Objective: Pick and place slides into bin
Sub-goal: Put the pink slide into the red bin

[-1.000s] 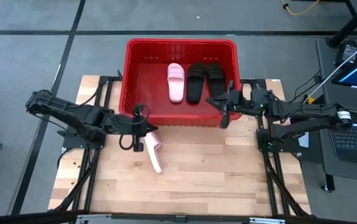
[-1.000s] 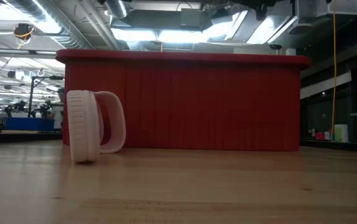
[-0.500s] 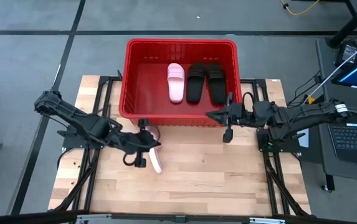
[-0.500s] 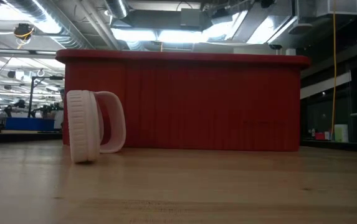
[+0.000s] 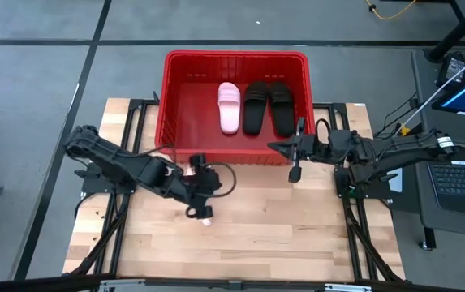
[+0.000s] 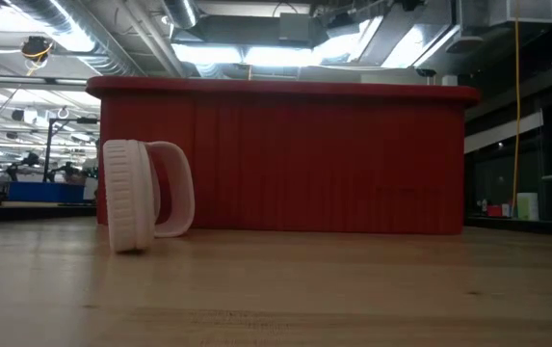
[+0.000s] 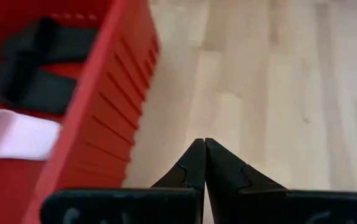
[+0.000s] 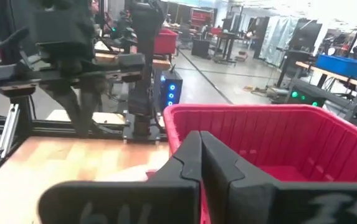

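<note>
- The left gripper, fingers pressed together on nothing, hovers over the pale pink open-toe slide sandal left on the wooden table, just in front of the large red slotted plastic bin.
- The right gripper, likewise closed and empty, waits at the bin's front right corner.
- Inside the bin lie one pink slide and two matte black slides; judging by this, one remains.
- The low view shows the last slide standing on edge; from above the arm mostly hides it.
</note>
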Motion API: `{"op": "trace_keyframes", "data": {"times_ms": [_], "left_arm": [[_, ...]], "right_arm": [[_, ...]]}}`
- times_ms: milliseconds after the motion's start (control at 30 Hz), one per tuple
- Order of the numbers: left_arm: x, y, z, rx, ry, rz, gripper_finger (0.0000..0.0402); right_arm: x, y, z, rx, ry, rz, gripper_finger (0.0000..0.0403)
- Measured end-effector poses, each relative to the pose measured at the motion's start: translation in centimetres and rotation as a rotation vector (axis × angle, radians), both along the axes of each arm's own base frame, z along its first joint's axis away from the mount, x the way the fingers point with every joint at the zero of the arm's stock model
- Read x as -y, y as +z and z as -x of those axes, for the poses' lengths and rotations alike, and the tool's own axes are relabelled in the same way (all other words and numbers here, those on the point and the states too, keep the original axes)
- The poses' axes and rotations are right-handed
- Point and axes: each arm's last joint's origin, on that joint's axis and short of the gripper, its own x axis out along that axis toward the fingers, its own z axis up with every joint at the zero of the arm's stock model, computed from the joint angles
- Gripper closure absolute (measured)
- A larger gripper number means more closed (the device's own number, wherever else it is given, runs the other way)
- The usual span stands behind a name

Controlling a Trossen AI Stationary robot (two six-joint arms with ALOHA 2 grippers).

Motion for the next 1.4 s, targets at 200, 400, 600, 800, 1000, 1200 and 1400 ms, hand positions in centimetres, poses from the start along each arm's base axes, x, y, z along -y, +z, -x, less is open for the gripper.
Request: {"op": "trace_keyframes", "data": {"times_ms": [200, 400, 600, 800, 1000, 1200, 1400], "left_arm": [[-1.7, -0.6, -2.3, -0.009, 0.093, 0.000, 0.0395], [-2.9, -1.0, -3.2, -0.026, 0.121, 0.019, 0.0393], [-3.2, -1.1, -3.3, -0.038, 0.103, -0.006, 0.0382], [-3.2, -1.5, -3.0, -0.079, 0.097, -0.012, 0.0348], [-3.3, -1.7, -2.8, -0.103, 0.098, -0.021, 0.0305], [-3.3, -1.7, -2.8, -0.105, 0.096, -0.021, 0.0262], [-3.1, -1.7, -2.8, -0.118, 0.064, 0.020, 0.0241]], "right_arm": [[0.0, -0.9, 0.1, -0.096, 0.002, 0.011, 0.0397], [0.0, -2.1, 0.3, -0.222, 0.003, 0.026, 0.0397], [0.0, -2.3, 0.3, -0.242, 0.004, 0.027, 0.0397], [0.0, -2.3, 0.3, -0.246, 0.004, 0.026, 0.0397], [0.0, -2.3, 0.3, -0.241, 0.000, -0.002, 0.0397], [0.0, -2.3, 0.3, -0.238, -0.003, -0.024, 0.0397], [0.0, -2.3, 0.3, -0.238, -0.003, -0.025, 0.0397]]}}
